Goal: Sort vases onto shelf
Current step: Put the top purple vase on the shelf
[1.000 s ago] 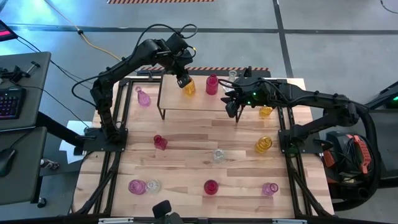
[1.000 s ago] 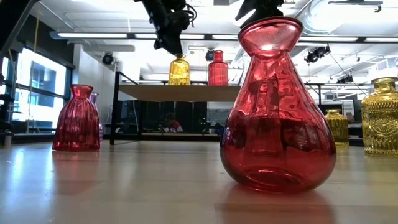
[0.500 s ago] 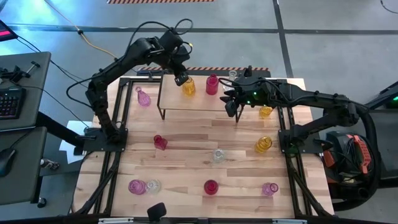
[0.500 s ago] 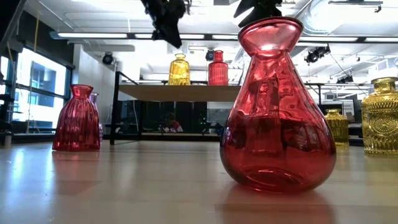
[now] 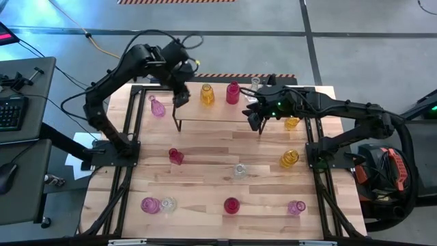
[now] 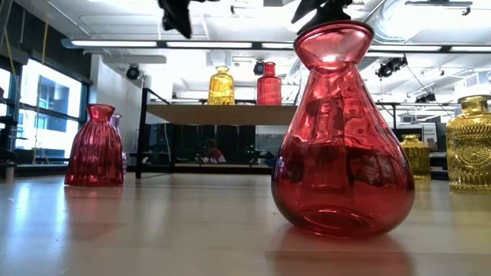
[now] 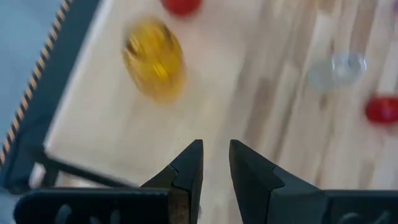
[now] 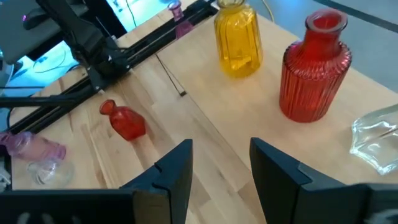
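Shelf (image 5: pixel 217 108) is sitting at the back of the table (image 5: pixel 205 171) with two vases standing on it, a yellow vase (image 5: pixel 207 94) and a red vase (image 5: pixel 233 92) side by side. A clear vase (image 8: pixel 379 140) is lying beside the red one, cut off at the edge of the right wrist view, so it's hard to tell much about it.

Left gripper (image 5: pixel 180 98) is hanging over the shelf's left end, just left of the yellow vase, fingers (image 7: pixel 189 167) slightly parted and holding nothing. Its wrist view is blurry.

Right gripper (image 5: pixel 253 116) is hovering by the shelf's right end, near the red vase, fingers apart and empty.

The other vases are sitting scattered over the table, well apart from both grippers.
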`<state>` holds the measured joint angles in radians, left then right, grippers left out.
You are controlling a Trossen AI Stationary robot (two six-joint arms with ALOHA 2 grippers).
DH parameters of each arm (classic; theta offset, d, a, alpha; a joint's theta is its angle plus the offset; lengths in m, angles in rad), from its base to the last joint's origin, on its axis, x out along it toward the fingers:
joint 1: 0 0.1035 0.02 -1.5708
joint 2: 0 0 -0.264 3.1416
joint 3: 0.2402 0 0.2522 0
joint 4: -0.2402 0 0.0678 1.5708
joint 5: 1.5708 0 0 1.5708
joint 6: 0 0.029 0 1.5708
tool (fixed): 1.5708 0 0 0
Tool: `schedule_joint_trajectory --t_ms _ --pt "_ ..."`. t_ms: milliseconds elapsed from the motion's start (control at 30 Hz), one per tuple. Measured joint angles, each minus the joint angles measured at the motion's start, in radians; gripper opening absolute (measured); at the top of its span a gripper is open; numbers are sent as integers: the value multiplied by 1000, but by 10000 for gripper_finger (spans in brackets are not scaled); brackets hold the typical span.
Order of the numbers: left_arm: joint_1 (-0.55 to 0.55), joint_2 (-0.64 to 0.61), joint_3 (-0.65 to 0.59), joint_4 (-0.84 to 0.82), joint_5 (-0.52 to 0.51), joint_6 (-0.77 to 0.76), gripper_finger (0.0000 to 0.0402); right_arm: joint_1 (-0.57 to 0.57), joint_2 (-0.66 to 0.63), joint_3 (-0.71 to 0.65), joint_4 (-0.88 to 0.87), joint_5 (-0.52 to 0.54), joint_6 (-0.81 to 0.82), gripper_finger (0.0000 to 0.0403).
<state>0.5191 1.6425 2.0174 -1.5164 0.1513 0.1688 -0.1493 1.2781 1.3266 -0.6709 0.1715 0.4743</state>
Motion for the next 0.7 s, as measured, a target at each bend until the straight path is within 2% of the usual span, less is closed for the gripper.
schedule_joint_trajectory --t_ms 133,333,533,700 --pt "-33 -31 -54 -49 -3 0 70 0 0 0 0 15 -1 140" --pt "-30 -154 -299 -18 -7 0 70 0 0 0 0 18 -3 140" --pt "52 -320 -587 140 -10 -15 70 0 0 0 -2 16 -11 140" --pt "142 -394 -726 166 -92 46 70 0 0 0 -2 16 -11 140"
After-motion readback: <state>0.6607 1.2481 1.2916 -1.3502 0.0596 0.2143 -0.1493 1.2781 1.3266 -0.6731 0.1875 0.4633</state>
